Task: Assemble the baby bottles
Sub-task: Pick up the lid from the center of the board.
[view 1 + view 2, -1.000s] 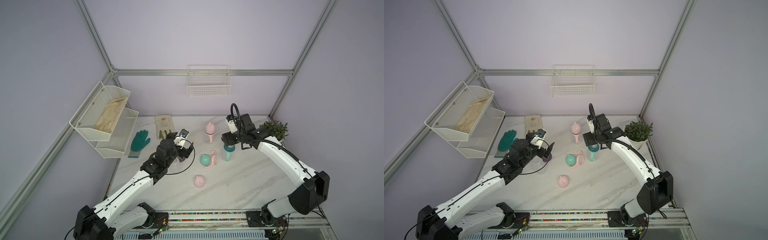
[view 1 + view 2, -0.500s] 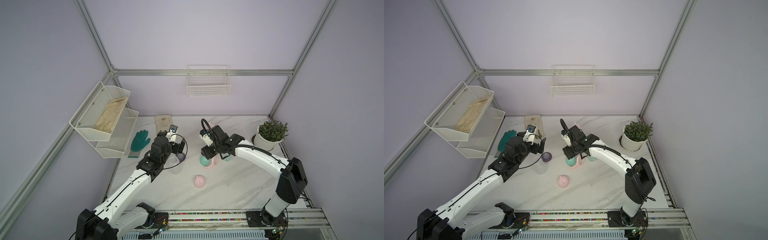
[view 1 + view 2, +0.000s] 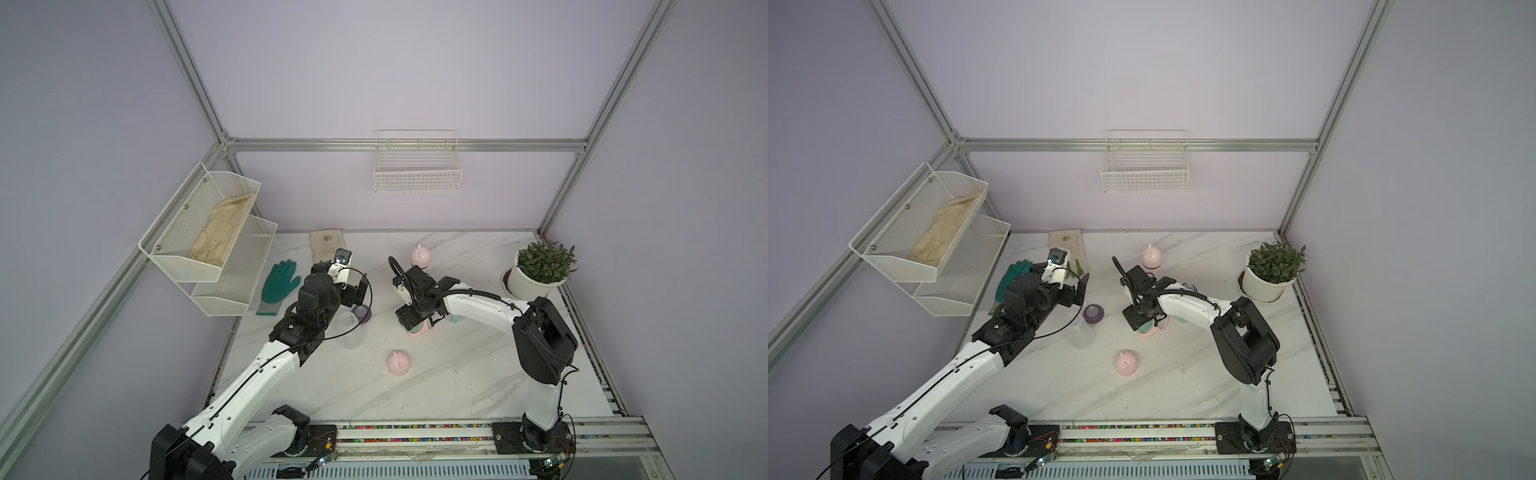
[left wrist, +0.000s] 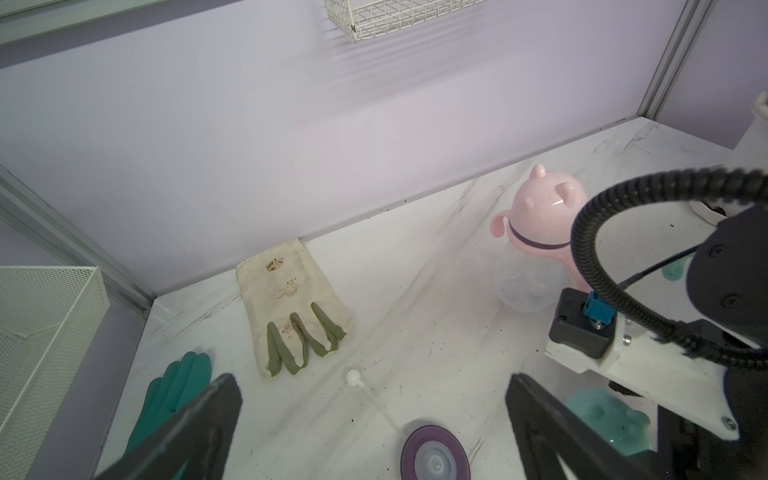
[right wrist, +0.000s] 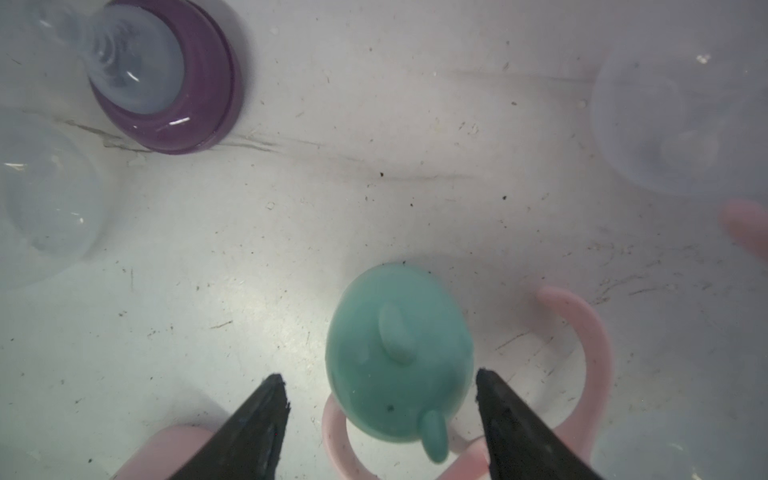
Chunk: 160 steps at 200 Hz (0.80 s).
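My right gripper (image 5: 379,376) stands open, its jaws on either side of a mint eared dome cap (image 5: 399,353) that rests on a pink two-handled ring (image 5: 582,332); the left jaw stands clear of the cap. In a top view it hovers mid-table (image 3: 409,322). My left gripper (image 4: 371,380) is open and empty above a purple nipple collar (image 4: 435,455) that stands next to a clear bottle body (image 3: 350,328). One assembled pink baby bottle (image 3: 420,255) stands at the back. A loose pink dome cap (image 3: 399,363) sits near the front.
A potted plant (image 3: 536,278) stands at the back right. A teal glove (image 3: 279,282) and a cream glove (image 3: 327,245) lie at the back left beside a wire shelf (image 3: 212,241). A thin straw with a white weight (image 4: 353,377) lies by the collar.
My right arm has swung from the back right to the middle of the table, over the mint cap. The left gripper has drawn back a little from the collar, still open.
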Each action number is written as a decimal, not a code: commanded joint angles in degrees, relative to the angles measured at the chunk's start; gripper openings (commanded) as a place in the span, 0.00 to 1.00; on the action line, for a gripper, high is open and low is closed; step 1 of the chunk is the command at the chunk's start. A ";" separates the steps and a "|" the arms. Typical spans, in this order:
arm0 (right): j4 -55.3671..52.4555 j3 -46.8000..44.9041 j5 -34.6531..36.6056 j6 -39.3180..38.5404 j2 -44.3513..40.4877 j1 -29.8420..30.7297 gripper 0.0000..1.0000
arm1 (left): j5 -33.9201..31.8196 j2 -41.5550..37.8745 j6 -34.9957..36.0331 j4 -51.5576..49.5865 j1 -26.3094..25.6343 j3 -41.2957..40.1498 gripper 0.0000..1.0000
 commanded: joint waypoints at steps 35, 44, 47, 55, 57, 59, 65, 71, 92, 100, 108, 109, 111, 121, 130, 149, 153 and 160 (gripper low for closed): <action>3.76 -0.96 1.17 0.56 2.74 0.36 0.75 | -0.12 -1.04 -0.84 2.48 0.33 0.69 1.00; 3.84 -0.97 0.80 0.50 3.02 0.37 0.73 | -0.06 -0.96 -0.84 2.27 0.34 0.79 1.00; 3.80 -0.93 0.73 0.51 3.06 0.32 0.72 | -0.10 -0.95 -0.78 2.26 0.37 0.84 1.00; 3.78 -0.95 0.61 0.48 3.16 0.36 0.70 | -0.04 -1.00 -0.80 2.09 0.36 0.79 1.00; 3.83 -1.00 0.59 0.47 3.16 0.36 0.69 | -0.10 -1.03 -0.79 2.15 0.35 0.79 1.00; 3.90 -1.01 0.59 0.47 3.10 0.32 0.69 | -0.07 -1.04 -0.81 2.09 0.34 0.81 1.00; 3.96 -1.16 0.42 0.47 3.09 0.34 0.67 | -0.09 -1.04 -0.79 2.16 0.35 0.82 1.00; 4.02 -1.27 0.05 0.52 2.89 0.36 0.64 | -0.06 -1.04 -0.84 2.12 0.33 0.80 1.00; 3.67 -1.28 -0.73 0.49 2.02 0.39 0.56 | -0.08 -0.96 -0.85 2.13 0.34 0.88 1.00; 3.75 -1.27 -1.02 0.47 1.40 0.37 0.53 | -0.05 -0.87 -0.90 2.13 0.37 0.91 1.00; 3.96 -1.32 -1.65 0.52 0.42 0.37 0.51 | -0.12 -0.76 -0.90 2.09 0.33 0.89 1.00; 3.99 -1.34 -1.72 0.53 0.34 0.37 0.51 | -0.12 -0.77 -0.92 2.08 0.38 0.88 1.00; 4.10 -1.34 -1.90 0.48 -0.05 0.37 0.51 | -0.12 -0.73 -0.97 2.08 0.35 0.88 1.00; 4.98 -1.36 -3.27 0.57 -1.75 0.36 0.49 | -0.13 -0.60 -0.91 2.16 0.34 0.96 1.00; 5.68 -1.30 -5.34 0.60 -3.53 0.36 0.49 | -0.18 -0.51 -0.96 2.14 0.32 1.05 1.00; 6.75 -0.20 -8.02 0.73 -7.02 0.32 0.48 | -0.07 -0.42 -0.93 2.03 0.37 1.14 1.00; 6.72 0.15 -8.38 0.79 -7.74 0.31 0.48 | -0.07 -0.42 -0.93 1.94 0.34 1.17 1.00; 6.49 0.84 -8.67 0.88 -8.94 0.28 0.47 | -0.04 -0.42 -0.88 1.92 0.33 1.26 1.00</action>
